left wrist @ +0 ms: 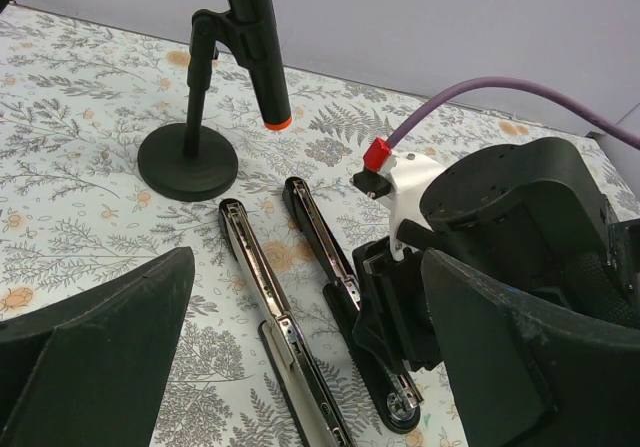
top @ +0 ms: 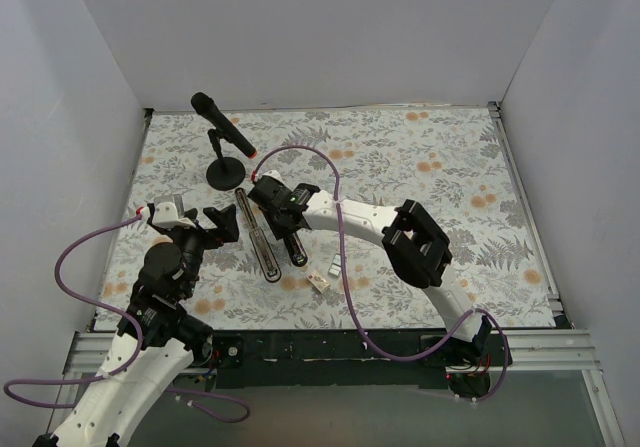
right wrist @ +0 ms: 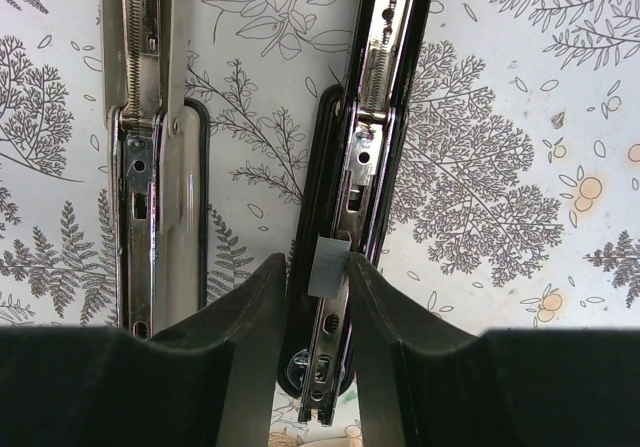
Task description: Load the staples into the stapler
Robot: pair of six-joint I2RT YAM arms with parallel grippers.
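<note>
The table (top: 440, 207) is covered with a grey leaf-and-flower print. A black microphone (top: 225, 174) on a round stand sits toward the far left. Nearer, two staplers lie opened flat, side by side. A small staple box (top: 318, 281) lies near them, with a small white piece (top: 334, 265) just beside the box.

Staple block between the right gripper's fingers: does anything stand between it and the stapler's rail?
Nothing visible does. The staple block lies between the open fingers of the right gripper, directly over the open rail of the stapler.

staples (right wrist: 328, 264) partly hidden within right hand (right wrist: 316, 273)
</note>
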